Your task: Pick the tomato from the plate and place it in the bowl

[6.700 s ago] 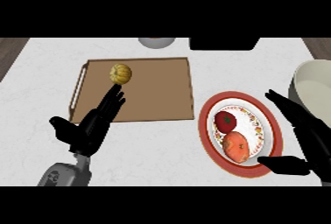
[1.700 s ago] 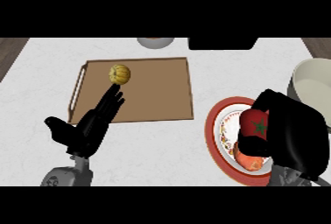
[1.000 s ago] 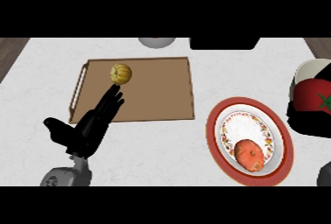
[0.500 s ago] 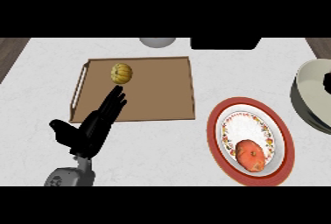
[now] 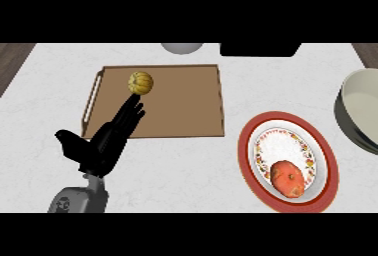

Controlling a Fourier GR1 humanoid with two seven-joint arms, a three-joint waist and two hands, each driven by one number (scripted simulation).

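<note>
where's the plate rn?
In the head view the plate sits on the counter at lower right, right of the wooden tray and just left of the bowl, with one orange-red fruit on it.

Left hand [image 5: 100, 145]: matte black, slender tapered fingers and a stubby thumb, joined at six o'clock to a grey cylindrical forearm [image 5: 77, 200] bearing a small dark marking.

Even, bright light falls on the pale counter [image 5: 184, 170] (shadows faint and soft), with no glare
</note>
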